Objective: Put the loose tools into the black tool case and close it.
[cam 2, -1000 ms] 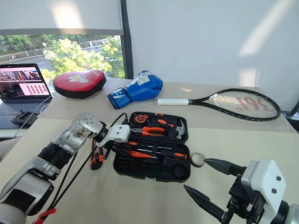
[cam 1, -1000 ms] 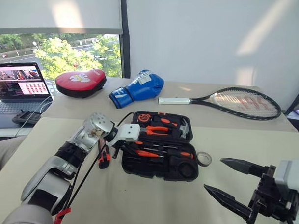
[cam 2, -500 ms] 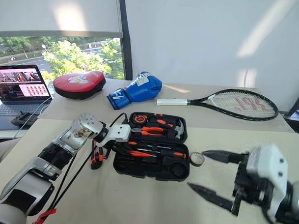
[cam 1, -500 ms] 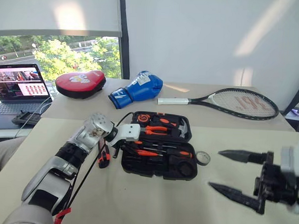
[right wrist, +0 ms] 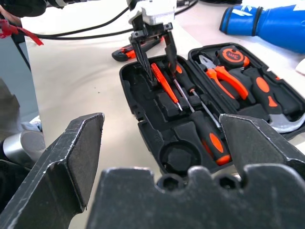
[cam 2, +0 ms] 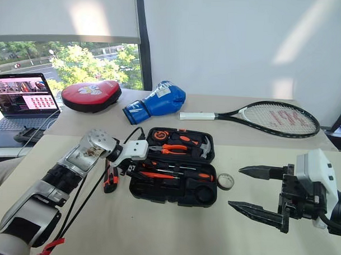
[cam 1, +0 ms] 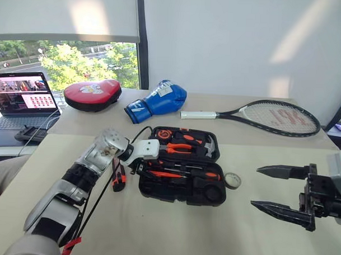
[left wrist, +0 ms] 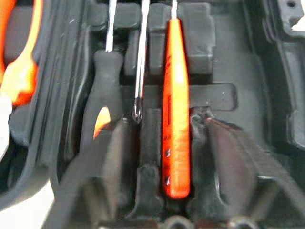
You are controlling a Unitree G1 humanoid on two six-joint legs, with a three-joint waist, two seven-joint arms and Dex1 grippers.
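Over the near-left corner of the black tool case (cam 1: 182, 166), open on the worktop (cam 1: 167, 233), my left claw (right wrist: 155, 59) straddles the slim orange screwdriver (right wrist: 164, 86), which lies in its slot; its fingers look parted, gripping nothing as far as I can tell. The utility knife (cam 1: 119, 180) lies just outside the case's left edge, nearest that arm. The tape roll (cam 1: 232, 180) sits beside the case's right edge, ahead and left of my wide-open, empty right claw (cam 1: 272, 188).
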